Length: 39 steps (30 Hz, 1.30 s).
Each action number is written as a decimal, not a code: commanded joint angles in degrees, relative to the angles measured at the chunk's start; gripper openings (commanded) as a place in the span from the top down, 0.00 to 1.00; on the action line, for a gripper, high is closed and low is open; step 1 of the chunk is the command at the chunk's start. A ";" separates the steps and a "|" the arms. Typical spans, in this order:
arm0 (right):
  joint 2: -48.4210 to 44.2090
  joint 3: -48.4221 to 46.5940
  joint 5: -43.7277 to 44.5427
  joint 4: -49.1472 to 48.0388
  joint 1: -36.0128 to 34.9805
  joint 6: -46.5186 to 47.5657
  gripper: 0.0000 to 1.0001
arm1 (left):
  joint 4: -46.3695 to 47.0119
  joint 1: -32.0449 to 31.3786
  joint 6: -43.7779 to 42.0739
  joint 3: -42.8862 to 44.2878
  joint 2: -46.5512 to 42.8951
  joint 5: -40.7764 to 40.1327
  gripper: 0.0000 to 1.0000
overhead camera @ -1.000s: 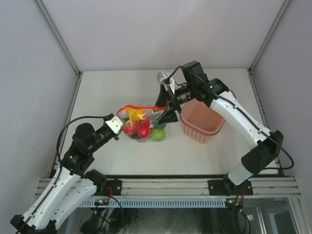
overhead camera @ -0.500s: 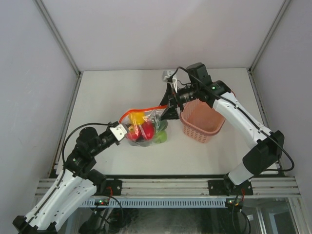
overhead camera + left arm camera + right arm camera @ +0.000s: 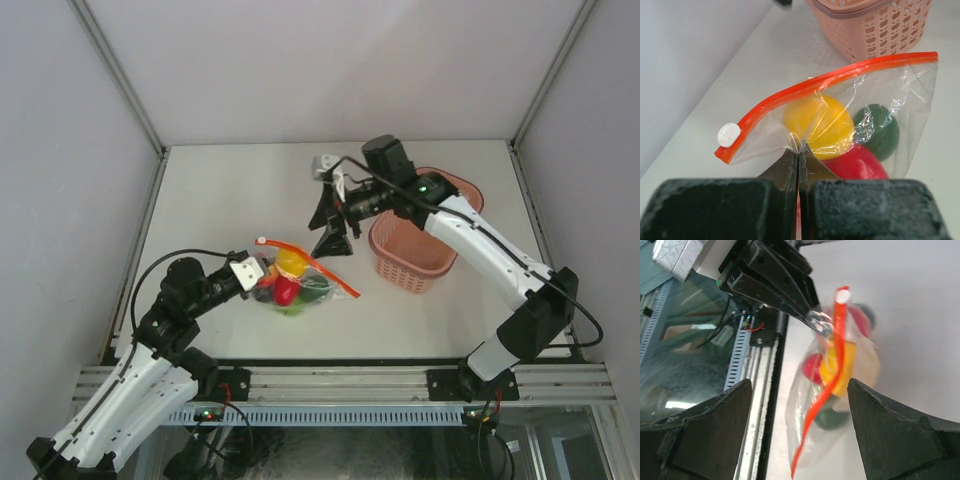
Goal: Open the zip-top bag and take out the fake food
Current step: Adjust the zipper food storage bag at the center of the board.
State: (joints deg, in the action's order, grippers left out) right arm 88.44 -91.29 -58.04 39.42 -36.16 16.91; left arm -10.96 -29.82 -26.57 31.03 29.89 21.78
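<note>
Left gripper (image 3: 798, 159): we've got it pinched tight on the zip-top bag (image 3: 900, 100).
Right gripper (image 3: 327, 228): spread wide, holding nothing.
Zip strip (image 3: 840, 77): running lower left to upper right.

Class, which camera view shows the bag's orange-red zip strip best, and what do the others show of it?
The left wrist view: the zip strip runs sharp and whole across the picture, white slider at its left end. The top external view shows only a thin small line; the right wrist view shows it blurred.
</note>
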 commanded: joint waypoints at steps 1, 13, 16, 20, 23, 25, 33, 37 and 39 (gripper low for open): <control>3.38 -0.05 2.41 -5.88 -5.01 -5.31 0.23 | 3.25 -0.14 -0.18 0.18 -0.09 3.55 1.00; 6.75 4.33 6.26 -16.53 -8.19 -14.56 0.60 | 4.99 -0.10 1.71 -0.35 0.08 5.12 1.00; 7.39 4.34 6.71 -16.35 -8.97 -14.24 0.70 | 5.45 -0.15 2.20 -0.41 0.15 5.52 1.00; 8.13 4.19 5.70 -16.33 -8.85 -14.56 0.93 | 5.81 -0.15 2.99 -0.48 0.10 5.81 1.00; 7.70 4.27 4.82 -16.32 -8.43 -14.38 1.00 | 6.03 -0.15 3.76 -0.44 0.05 5.54 1.00; 7.06 4.23 3.83 -16.16 -7.91 -13.90 1.00 | 6.25 -0.03 4.88 -0.39 0.06 4.55 0.95; 2.80 6.30 -4.09 -18.18 -1.34 -12.64 1.00 | 6.28 5.60 19.29 2.49 1.06 2.59 0.18; 0.29 7.28 -7.22 -17.58 0.56 -8.37 1.00 | 9.18 13.25 30.75 5.23 5.32 14.88 0.11; -0.61 7.24 -8.00 -15.44 1.01 -4.88 1.00 | 18.40 18.15 42.63 4.09 8.20 23.97 0.11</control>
State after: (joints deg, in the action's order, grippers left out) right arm 92.71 -83.53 -60.77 24.58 -35.92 5.58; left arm -5.34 -18.44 -3.90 32.23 34.02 30.70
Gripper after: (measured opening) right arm 0.006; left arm 0.891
